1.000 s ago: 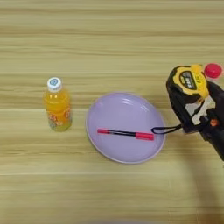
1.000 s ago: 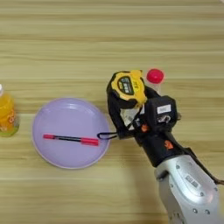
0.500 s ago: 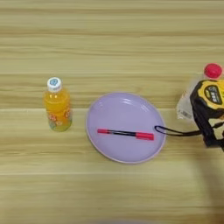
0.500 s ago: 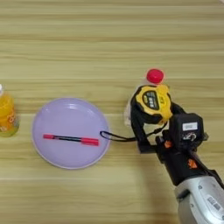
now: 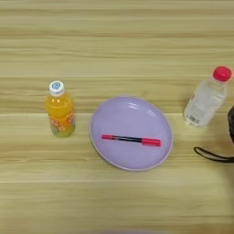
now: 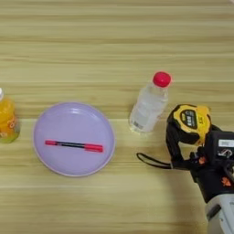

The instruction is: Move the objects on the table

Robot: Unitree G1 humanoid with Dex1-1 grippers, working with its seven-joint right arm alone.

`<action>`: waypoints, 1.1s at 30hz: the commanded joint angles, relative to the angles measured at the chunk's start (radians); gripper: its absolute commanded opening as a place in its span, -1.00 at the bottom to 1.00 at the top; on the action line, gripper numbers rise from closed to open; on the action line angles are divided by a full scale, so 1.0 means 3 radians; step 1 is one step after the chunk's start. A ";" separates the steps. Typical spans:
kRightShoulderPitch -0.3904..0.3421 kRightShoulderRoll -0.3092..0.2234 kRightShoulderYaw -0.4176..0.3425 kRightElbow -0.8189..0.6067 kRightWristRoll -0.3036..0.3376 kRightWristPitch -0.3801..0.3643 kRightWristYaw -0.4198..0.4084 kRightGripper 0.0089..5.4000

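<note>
My right gripper (image 6: 186, 133) shows only in the right eye view, at the right edge, shut on the yellow-black tape measure (image 6: 192, 120). Its black strap (image 6: 153, 161) trails left onto the wooden table (image 5: 114, 45). A slim red-and-black pen (image 5: 131, 139) lies across the middle of the round lilac plate (image 5: 98, 116). The small orange juice bottle (image 5: 60, 109) with a white cap stands upright to the left of the plate, apart from it.
A clear bottle (image 6: 148, 104) with a red cap stands between the plate and the held tape measure, close to my gripper's left side. My silver forearm (image 6: 221, 215) enters at the bottom right corner.
My gripper has carried the tape measure to the right, away from the plate's edge, and the clear bottle behind it now shows in full. Pen, plate and juice bottle have stayed put.
</note>
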 commanded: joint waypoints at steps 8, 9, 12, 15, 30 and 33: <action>-0.0323 -0.0212 0.0086 0.0339 -0.0204 -0.0081 -0.0077 0.54; -0.0359 -0.0225 0.0093 0.0426 -0.0213 -0.0104 -0.0071 0.54; -0.0477 -0.0256 0.0104 0.0692 -0.0215 -0.0229 -0.0028 0.54; -0.0584 -0.0282 0.0111 0.0962 -0.0252 -0.0338 -0.0021 0.54; -0.0800 -0.0340 0.0193 0.1659 -0.0431 -0.0623 -0.0034 0.54; -0.0797 -0.0361 0.0211 0.1702 -0.0473 -0.0623 -0.0049 0.49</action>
